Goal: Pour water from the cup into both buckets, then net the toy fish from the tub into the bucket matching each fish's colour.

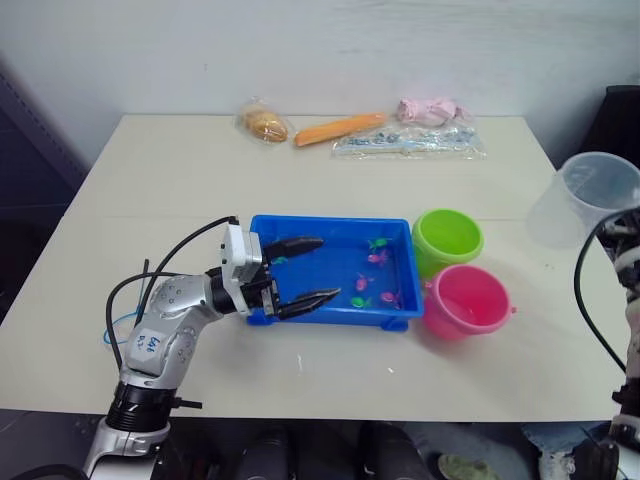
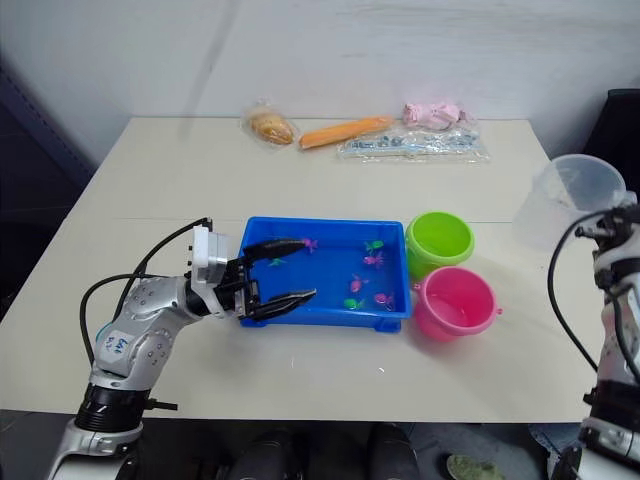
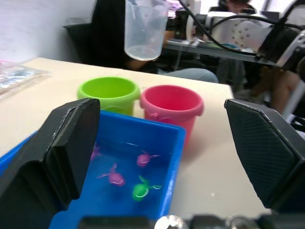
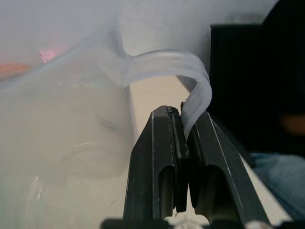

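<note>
The left gripper (image 1: 303,270) hung spread wide over the left end of the tub (image 1: 330,312), whose long axis ran left to right. Beyond the buckets (image 1: 447,237), the right gripper (image 4: 183,143) pinched the cup (image 1: 590,198) by its handle, held upright above the table's right edge.

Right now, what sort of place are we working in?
Probably an indoor lab or office test space: a plain beige table against a bare white wall, set with the bright blue plastic tub, and a seated person by a desk of equipment behind.
</note>
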### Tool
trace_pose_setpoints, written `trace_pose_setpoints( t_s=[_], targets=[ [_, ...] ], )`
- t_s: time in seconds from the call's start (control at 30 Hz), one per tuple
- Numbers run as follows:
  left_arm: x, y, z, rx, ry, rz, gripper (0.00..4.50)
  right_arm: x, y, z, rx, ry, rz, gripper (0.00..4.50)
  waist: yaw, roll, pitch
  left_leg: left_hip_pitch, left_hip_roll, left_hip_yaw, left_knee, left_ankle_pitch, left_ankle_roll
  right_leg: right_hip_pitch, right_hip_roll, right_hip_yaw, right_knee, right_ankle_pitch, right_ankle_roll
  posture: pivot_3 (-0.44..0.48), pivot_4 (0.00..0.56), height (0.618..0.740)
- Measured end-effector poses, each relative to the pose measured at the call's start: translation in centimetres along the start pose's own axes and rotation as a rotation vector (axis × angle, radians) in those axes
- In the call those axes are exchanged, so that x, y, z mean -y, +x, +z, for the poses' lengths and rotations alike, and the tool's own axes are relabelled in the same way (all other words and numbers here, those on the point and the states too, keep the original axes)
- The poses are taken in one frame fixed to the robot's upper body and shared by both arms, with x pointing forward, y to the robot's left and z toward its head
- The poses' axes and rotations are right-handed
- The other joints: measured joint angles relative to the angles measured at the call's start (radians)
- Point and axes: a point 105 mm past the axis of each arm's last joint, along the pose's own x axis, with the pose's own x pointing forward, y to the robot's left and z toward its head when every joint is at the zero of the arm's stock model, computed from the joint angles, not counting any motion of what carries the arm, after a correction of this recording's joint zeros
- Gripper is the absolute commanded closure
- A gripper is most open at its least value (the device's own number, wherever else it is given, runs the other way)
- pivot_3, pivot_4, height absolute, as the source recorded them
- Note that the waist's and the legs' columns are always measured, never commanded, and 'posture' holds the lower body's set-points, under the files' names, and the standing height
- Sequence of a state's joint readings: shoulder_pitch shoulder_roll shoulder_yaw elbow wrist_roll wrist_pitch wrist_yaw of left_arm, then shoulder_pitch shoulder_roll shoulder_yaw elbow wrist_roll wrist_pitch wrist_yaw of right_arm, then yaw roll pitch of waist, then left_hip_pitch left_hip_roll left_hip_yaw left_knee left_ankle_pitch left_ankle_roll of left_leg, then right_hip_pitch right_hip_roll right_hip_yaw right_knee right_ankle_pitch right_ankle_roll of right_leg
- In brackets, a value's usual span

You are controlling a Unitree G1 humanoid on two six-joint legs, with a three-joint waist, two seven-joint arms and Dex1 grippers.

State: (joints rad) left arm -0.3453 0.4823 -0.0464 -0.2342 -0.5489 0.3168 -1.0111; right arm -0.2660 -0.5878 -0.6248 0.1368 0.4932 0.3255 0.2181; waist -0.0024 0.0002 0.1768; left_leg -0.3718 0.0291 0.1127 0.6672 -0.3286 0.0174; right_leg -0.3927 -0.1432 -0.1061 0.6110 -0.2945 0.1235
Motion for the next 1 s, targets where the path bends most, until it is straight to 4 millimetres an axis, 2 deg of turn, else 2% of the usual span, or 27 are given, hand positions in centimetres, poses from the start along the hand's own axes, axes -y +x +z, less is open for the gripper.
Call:
trace_pose_setpoints(
  t_s=[0.1, 0.3, 0.47, 0.53, 0.7, 0.8, 0.9, 1.0],
  targets=[
    [0.8, 0.4, 0.0, -0.009, -0.006, -0.063, 0.0, 0.5, -0.9, -2.5, -0.071, 0.057, -0.03, 4.46, -0.004, 0.0, 0.0, 0.0, 0.0, 0.002, 0.0, 0.0, 0.0, -0.001, 0.0, 0.002, 0.0, 0.0, 0.0, 0.0, 0.15, 0.74],
    [1.1, 0.8, 0.4, -0.01, 0.007, -0.107, 0.0, 0.5, -1.2, -5.3, -0.114, 0.108, -0.053, 4.46, -0.003, 0.0, 0.0, 0.001, 0.0, 0.002, 0.0, 0.0, 0.0, -0.001, 0.0, 0.002, 0.001, 0.0, 0.0, 0.0, 0.15, 0.74],
    [1.1, 0.6, 0.3, -0.035, 0.0, -0.109, 0.0, 0.2, -1.5, -8.3, -0.155, 0.098, -0.081, 4.46, -0.003, 0.0, 0.0, 0.001, 0.0, 0.002, 0.0, 0.0, 0.0, -0.001, 0.0, 0.002, 0.001, 0.0, 0.0, 0.0, 0.15, 0.74],
    [1.1, 0.5, 0.3, -0.038, -0.001, -0.109, 0.0, 0.4, -1.5, -9.0, -0.16, 0.095, -0.094, 4.46, -0.004, 0.0, 0.0, 0.001, 0.0, 0.002, 0.0, 0.0, 0.0, -0.001, 0.0, 0.002, 0.001, 0.0, 0.0, 0.0, 0.15, 0.74],
    [1.1, 0.5, 0.3, -0.043, -0.004, -0.103, 0.0, 0.6, -1.1, -9.1, -0.133, 0.09, -0.109, 4.46, -0.003, 0.0, 0.0, 0.001, 0.0, 0.001, 0.0, 0.0, 0.0, -0.001, 0.0, 0.002, 0.001, 0.0, 0.0, 0.0, 0.15, 0.74],
    [1.1, 0.5, 0.3, -0.049, -0.003, -0.097, 0.0, 0.8, -1.3, -9.3, -0.128, 0.07, -0.111, 3.38, -0.002, 0.0, 0.0, 0.001, 0.0, 0.001, 0.0, 0.0, 0.0, -0.001, 0.0, 0.002, 0.001, 0.0, 0.0, 0.0, 0.15, 0.74],
    [1.1, 0.4, 0.4, -0.059, -0.009, -0.096, 0.0, 1.1, -2.1, -9.4, -0.129, 0.047, -0.101, 1.87, -0.002, 0.0, 0.0, 0.001, 0.0, 0.001, 0.0, 0.0, 0.0, -0.001, 0.0, 0.002, 0.0, 0.0, 0.0, 0.0, 0.15, 0.74],
    [1.1, 0.2, 0.6, -0.057, -0.007, -0.084, 0.0, 1.5, -3.3, -9.4, -0.144, 0.029, -0.09, 0.14, -0.001, 0.0, 0.0, 0.001, 0.0, 0.001, 0.0, 0.0, 0.0, -0.001, 0.0, 0.002, 0.0, 0.0, 0.0, 0.0, 0.15, 0.74]
  ],
)
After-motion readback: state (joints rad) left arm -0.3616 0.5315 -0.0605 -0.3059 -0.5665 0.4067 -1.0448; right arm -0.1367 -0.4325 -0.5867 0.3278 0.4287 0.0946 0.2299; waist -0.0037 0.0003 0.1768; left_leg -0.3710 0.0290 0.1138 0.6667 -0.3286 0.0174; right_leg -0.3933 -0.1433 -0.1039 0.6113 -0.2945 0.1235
